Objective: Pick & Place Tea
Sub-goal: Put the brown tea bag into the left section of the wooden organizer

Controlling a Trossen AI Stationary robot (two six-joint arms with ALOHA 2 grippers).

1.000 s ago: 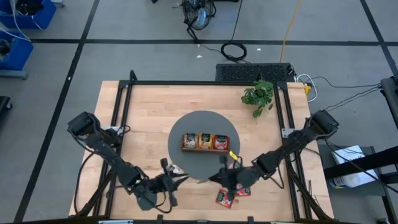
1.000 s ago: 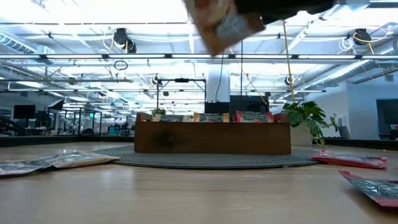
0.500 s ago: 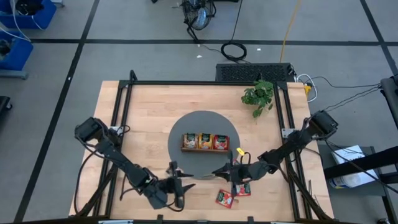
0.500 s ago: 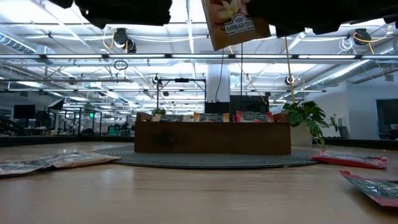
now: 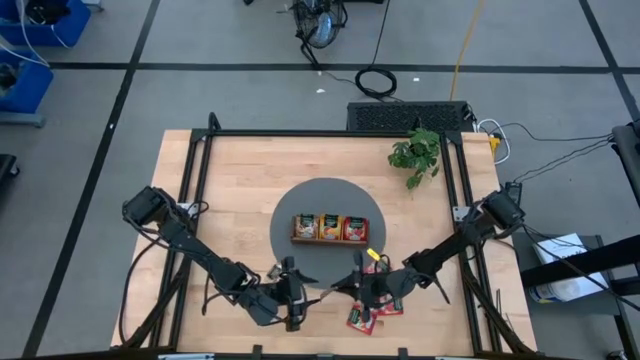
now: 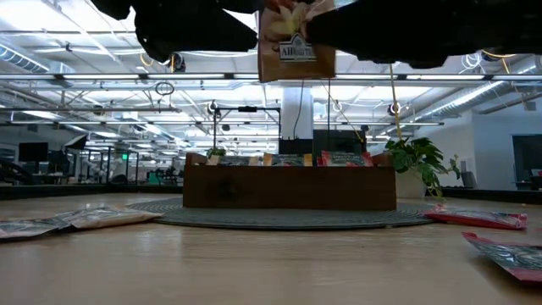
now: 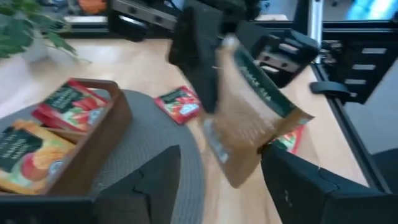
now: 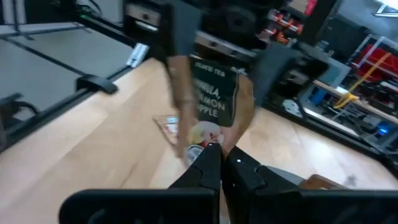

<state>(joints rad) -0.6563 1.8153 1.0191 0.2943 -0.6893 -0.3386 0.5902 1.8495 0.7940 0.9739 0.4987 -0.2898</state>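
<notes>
Tan sachet (image 7: 252,112) blurred, pinched in right gripper (image 8: 221,163); left gripper (image 7: 214,168) part open, empty.

Industrial lab: exposed ceiling trusses (image 6: 102,80), workstations.

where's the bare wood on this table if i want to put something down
Widest free patch: the table's far left part, between the frame rail and the grey mat. Also free: the far strip from the mat to the plant. Crowded: the near edge, where the left tool and right tool, shut on a tan sachet, meet above red sachets.
</notes>
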